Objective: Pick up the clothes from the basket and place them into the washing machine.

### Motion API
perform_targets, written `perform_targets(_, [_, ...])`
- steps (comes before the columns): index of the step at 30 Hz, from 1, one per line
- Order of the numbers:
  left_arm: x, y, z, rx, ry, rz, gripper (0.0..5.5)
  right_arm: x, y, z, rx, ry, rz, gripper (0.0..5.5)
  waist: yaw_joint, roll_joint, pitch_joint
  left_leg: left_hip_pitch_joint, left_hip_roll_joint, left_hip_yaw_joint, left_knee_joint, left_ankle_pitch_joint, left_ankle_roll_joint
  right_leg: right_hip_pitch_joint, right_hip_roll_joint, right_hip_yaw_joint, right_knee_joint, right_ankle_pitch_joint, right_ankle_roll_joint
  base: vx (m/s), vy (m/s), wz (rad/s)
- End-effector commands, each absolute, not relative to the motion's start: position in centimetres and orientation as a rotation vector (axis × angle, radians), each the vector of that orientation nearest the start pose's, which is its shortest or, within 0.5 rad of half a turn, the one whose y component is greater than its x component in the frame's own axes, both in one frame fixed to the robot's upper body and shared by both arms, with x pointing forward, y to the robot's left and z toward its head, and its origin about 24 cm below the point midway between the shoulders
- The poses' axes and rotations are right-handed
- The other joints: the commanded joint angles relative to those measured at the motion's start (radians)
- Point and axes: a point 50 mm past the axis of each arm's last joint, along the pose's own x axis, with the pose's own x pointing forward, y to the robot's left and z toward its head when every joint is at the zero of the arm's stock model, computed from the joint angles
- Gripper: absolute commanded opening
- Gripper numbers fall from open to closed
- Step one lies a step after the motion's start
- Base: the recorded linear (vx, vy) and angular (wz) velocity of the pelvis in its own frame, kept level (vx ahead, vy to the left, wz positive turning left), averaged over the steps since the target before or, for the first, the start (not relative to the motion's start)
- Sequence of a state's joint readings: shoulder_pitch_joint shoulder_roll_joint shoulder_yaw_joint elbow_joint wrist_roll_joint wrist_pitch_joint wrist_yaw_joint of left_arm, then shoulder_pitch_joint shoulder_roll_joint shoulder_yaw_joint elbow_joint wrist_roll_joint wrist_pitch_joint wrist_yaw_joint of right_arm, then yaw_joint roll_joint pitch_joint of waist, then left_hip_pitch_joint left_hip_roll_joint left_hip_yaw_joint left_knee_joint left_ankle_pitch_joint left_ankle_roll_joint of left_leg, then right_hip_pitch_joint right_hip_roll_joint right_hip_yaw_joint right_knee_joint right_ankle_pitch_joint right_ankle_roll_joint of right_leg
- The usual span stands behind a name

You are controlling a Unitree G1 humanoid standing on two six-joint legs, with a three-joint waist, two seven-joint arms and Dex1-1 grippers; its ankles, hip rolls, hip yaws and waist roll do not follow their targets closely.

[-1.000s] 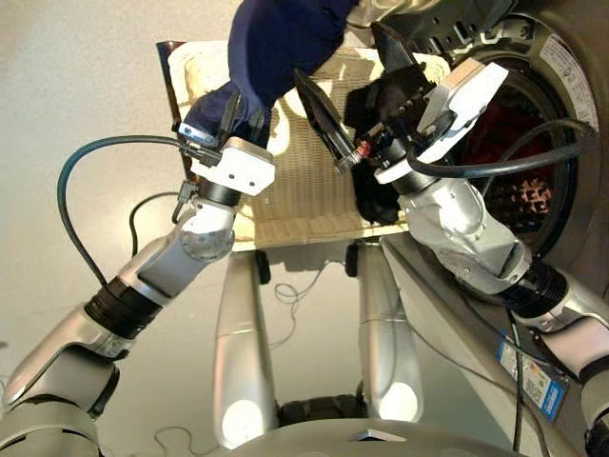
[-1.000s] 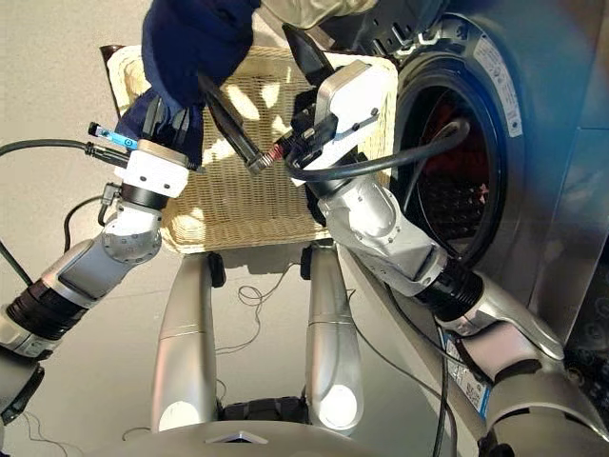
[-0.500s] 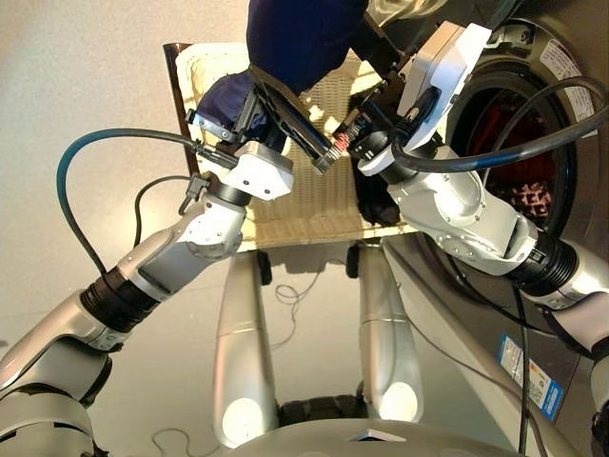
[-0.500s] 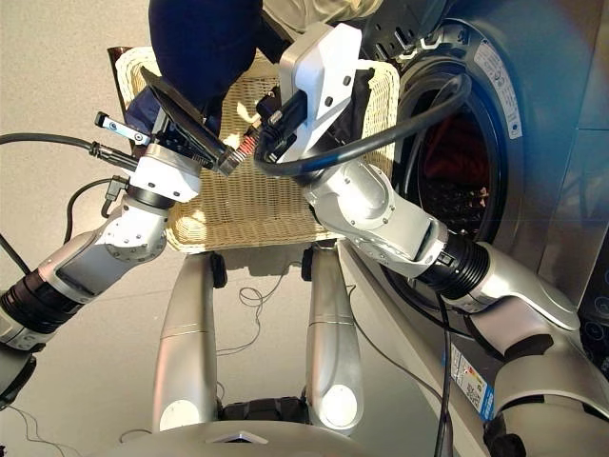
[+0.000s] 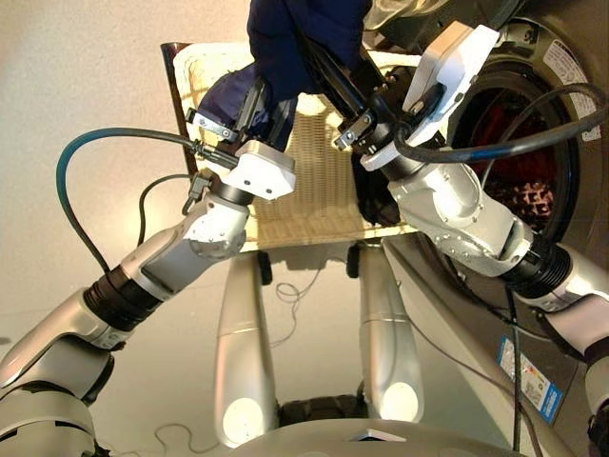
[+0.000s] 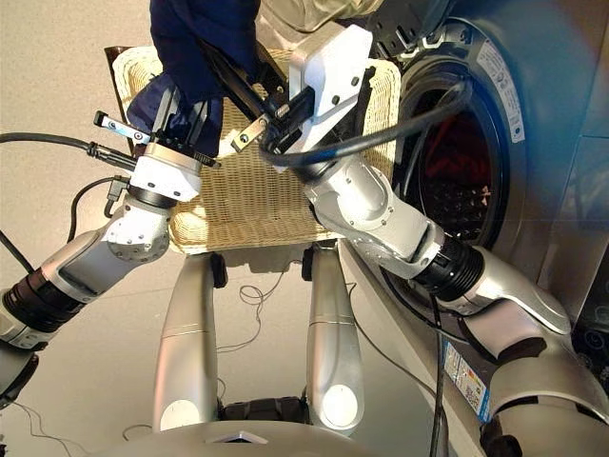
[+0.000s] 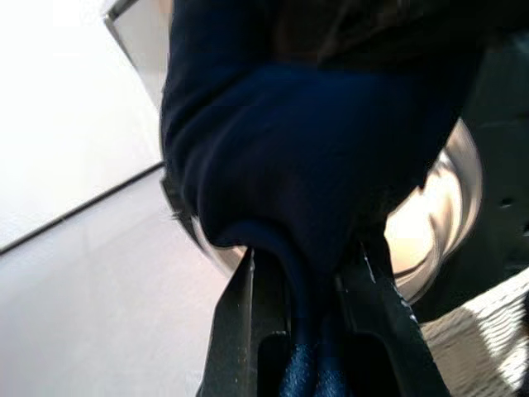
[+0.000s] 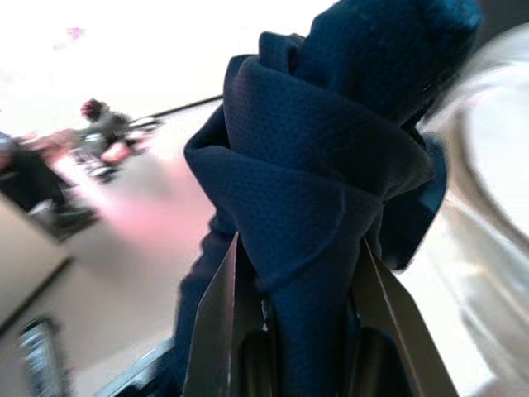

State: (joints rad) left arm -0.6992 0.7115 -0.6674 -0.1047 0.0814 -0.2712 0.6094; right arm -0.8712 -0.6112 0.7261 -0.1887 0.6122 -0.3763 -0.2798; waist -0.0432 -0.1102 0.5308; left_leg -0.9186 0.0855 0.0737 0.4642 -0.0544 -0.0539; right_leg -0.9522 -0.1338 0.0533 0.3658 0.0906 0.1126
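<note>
1. The navy blue garment [image 5: 304,38] is held raised over the cream-white wicker basket [image 5: 324,181], bunched between both arms.
2. The left tool [image 7: 310,289] is clamped on the lower part of the navy cloth, as shown in the left wrist view.
3. The right tool [image 8: 297,306] is likewise closed on a fold of the same garment.
4. A black garment [image 5: 376,200] is seen lying at the basket's right edge.
5. The washing machine [image 6: 476,162] stands to the right, with coral-red cloth [image 5: 500,124] visible in its drum.
</note>
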Motion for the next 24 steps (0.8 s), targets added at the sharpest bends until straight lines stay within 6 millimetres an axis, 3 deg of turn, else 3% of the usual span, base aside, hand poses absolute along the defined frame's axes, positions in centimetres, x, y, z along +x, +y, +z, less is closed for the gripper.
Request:
perform_targets(1, [25.3, 8.1, 24.4, 0.43, -1.26, -0.21, 0.0, 27.2, -7.7, 25.2, -0.027, -0.938, 0.494, 0.0, -0.022, 0.076, -0.011, 0.002, 0.0, 0.017, -0.094, 0.088, -0.025, 0.011, 0.013, -0.018, 0.005, -0.031, 0.017, 0.0, 0.0, 0.0])
perform_targets(3, [25.3, 8.2, 24.5, 0.423, -1.273, -0.189, 0.0, 27.7, -8.6, 24.0, -0.048, -0.915, 0.411, 0.0, -0.022, 0.079, -0.011, 0.002, 0.0, 0.016, -0.095, 0.088, -0.023, 0.01, 0.013, -0.018, 0.006, -0.032, 0.016, 0.0, 0.0, 0.0])
perform_targets(4, [25.3, 8.1, 24.5, 0.425, -1.277, -0.181, 0.28, 27.8, -9.0, 23.3, -0.056, -0.899, 0.377, 0.0, -0.023, 0.08, -0.011, 0.002, -0.001, 0.016, -0.096, 0.088, -0.023, 0.01, 0.013, -0.018, 0.005, -0.032, 0.016, 0.0, 0.0, 0.0])
perform_targets(6, [25.5, 7.8, 23.9, 0.426, -1.263, -0.18, 1.94, 29.1, -10.1, 20.9, -0.054, -0.804, 0.269, 0.0, -0.022, 0.085, -0.011, 0.0, -0.002, 0.014, -0.097, 0.09, -0.021, 0.008, 0.013, -0.018, 0.006, -0.034, 0.015, 0.0, 0.0, 0.0])
perform_targets(7, [25.5, 7.8, 23.9, 0.427, -1.263, -0.181, 4.18, 29.1, -10.1, 20.9, -0.053, -0.804, 0.268, 0.0, -0.022, 0.085, -0.011, 0.0, -0.002, 0.013, -0.097, 0.09, -0.021, 0.008, 0.013, -0.019, 0.006, -0.034, 0.015, 0.0, 0.0, 0.0])
perform_targets(8, [25.5, 7.6, 23.5, 0.427, -1.252, -0.184, 5.5, 29.7, -10.5, 19.9, -0.047, -0.761, 0.219, 0.0, -0.02, 0.087, -0.011, 0.0, -0.002, 0.013, -0.098, 0.09, -0.02, 0.007, 0.012, -0.019, 0.006, -0.034, 0.014, 0.0, 0.0, 0.0])
perform_targets(9, [25.7, 7.5, 23.0, 0.423, -1.231, -0.191, 5.5, 30.7, -11.1, 18.2, -0.052, -0.698, 0.137, 0.0, -0.018, 0.092, -0.011, -0.004, -0.003, 0.012, -0.097, 0.091, -0.019, 0.006, 0.012, -0.019, 0.005, -0.034, 0.013, 0.0, 0.0, 0.0])
perform_targets(13, [25.6, 7.1, 22.4, 0.403, -1.219, -0.219, 5.5, 32.6, -12.5, 15.9, -0.12, -0.61, -0.04, 0.0, -0.012, 0.107, -0.011, -0.004, -0.006, 0.01, -0.096, 0.092, -0.018, 0.005, 0.01, -0.02, 0.006, -0.036, 0.011, 0.0, 0.0, 0.0])
perform_targets(16, [25.6, 6.9, 22.5, 0.385, -1.223, -0.237, 5.5, 33.7, -13.6, 15.7, -0.148, -0.586, -0.131, 0.0, -0.008, 0.117, -0.011, -0.006, -0.009, 0.007, -0.098, 0.095, -0.018, 0.004, 0.009, -0.019, 0.007, -0.036, 0.011, 0.0, 0.0, 0.0])
perform_targets(17, [25.6, 6.7, 22.6, 0.354, -1.216, -0.256, 5.5, 34.9, -15.4, 16.1, -0.139, -0.567, -0.248, 0.0, -0.003, 0.128, -0.011, -0.002, -0.013, 0.007, -0.104, 0.096, -0.017, 0.004, 0.007, -0.018, 0.007, -0.035, 0.012, 0.0, 0.0, 0.0])
perform_targets(24, [25.2, 6.2, 23.7, 0.253, -1.211, -0.301, 5.5, 37.0, -20.7, 16.8, 0.019, -0.479, -0.565, 0.0, 0.013, 0.153, -0.011, 0.0, -0.024, 0.004, -0.106, 0.089, -0.014, 0.003, 0.003, -0.017, 0.007, -0.037, 0.014, 0.0, 0.0, 0.0])
